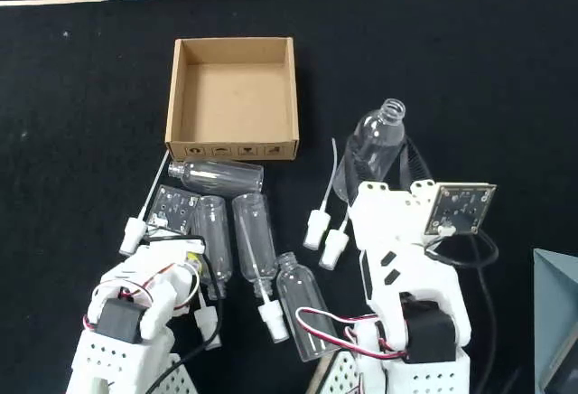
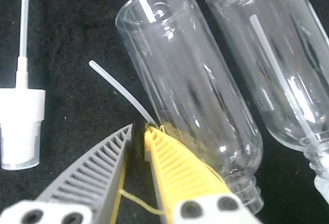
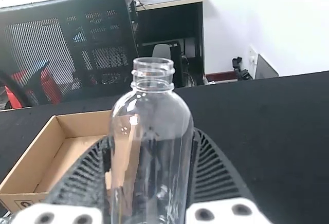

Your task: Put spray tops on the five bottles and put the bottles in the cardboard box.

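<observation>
My right gripper is shut on a clear bottle and holds it upright, its neck bare, to the right of the cardboard box. That bottle stands above the table in the high view. Three bare bottles lie below the box. A fourth has a spray top at its neck. My left gripper is shut on nothing, next to the thin tube of a spray top beside a lying bottle.
Loose spray tops lie on the black cloth: one left of the bottles, two between the arms, one by the left arm. A blue-grey object sits at the right edge.
</observation>
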Robot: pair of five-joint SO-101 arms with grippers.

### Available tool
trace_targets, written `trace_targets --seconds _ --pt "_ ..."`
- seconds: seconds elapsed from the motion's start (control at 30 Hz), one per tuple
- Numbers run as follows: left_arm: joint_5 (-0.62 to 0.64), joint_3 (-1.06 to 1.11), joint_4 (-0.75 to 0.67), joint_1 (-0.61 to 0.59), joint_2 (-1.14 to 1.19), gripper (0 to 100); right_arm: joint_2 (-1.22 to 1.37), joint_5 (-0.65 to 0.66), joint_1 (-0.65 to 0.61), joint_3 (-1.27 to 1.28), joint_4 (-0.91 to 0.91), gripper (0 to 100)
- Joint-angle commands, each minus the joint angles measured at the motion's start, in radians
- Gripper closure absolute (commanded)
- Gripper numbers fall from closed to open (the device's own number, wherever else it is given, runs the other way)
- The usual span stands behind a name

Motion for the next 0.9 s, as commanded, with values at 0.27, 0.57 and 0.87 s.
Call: trace_targets --seconds 0.27,0.57,0.87 --pt "-0.037 -0.189 -0.003 -0.154 -0.018 97 -0.015 0.009 0.038 0.016 -0.055 98.5" --pt "-0.313 -0.295 0.003 -0.159 -0.018 97 -0.015 0.006 0.187 0.090 -0.181 98.5" --pt "-0.316 -0.394 0.006 -0.189 -0.017 97 -0.015 0.006 0.187 0.090 -0.184 98.4"
